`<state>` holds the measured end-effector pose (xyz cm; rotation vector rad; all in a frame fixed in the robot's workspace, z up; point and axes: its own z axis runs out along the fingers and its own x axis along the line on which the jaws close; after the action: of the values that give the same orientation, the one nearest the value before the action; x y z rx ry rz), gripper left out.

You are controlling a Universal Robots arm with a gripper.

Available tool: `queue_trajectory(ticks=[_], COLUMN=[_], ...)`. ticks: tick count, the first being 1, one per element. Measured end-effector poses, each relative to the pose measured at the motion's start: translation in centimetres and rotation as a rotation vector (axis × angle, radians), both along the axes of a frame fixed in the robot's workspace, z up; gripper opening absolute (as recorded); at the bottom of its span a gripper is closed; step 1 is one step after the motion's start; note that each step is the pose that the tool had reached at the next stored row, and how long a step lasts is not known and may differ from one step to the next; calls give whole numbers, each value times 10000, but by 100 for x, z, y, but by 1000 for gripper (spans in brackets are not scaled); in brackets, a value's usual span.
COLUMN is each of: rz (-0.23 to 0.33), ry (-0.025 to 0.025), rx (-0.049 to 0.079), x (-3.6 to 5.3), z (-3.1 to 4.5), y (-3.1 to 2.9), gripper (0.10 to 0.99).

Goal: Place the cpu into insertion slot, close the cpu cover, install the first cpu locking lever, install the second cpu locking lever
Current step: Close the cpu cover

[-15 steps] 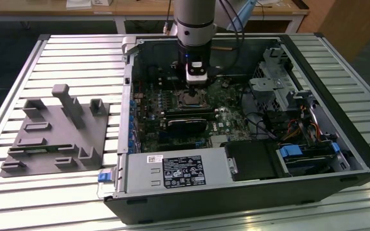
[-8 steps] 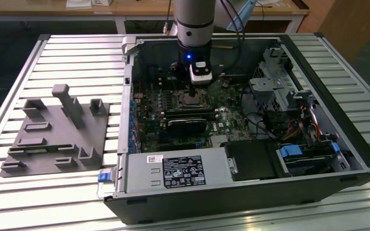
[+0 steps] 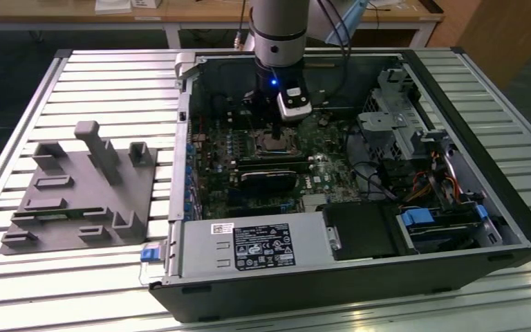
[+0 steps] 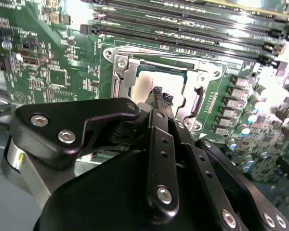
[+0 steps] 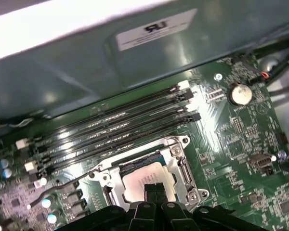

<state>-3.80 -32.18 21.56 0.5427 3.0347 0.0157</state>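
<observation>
Exterior view: computer case [image 3: 510,207] open, motherboard [image 3: 332,181] under arm. First wrist view: insertion slot [image 5: 111,185] directly below your gripper [image 5: 154,187]; cpu cover [image 5: 179,166] frames cpu [image 5: 137,177], which lies flat in slot. Jaws together over cpu edge, nothing held.

Exterior view looks steeply down on whole pc case [image 3: 339,294]; both wrist views, v. close, share the insertion slot [image 4: 121,77] [image 5: 183,163].
</observation>
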Motion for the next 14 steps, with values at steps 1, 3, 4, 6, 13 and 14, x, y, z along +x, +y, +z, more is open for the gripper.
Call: queue_trajectory(ticks=[1, 3, 4, 6, 13, 14], rz=[145, 428, 557, 811, 1720, 1837], ry=[0, 0, 0, 1, 0, -1], rx=[-12, -38, -51, -80, -158, -167], x=[0, 0, 0, 0, 0, 0], z=[-1, -1, -2, -2, -4, -4], y=[0, 0, 0, 0, 0, 0], gripper=[106, 106, 106, 106, 106, 106])
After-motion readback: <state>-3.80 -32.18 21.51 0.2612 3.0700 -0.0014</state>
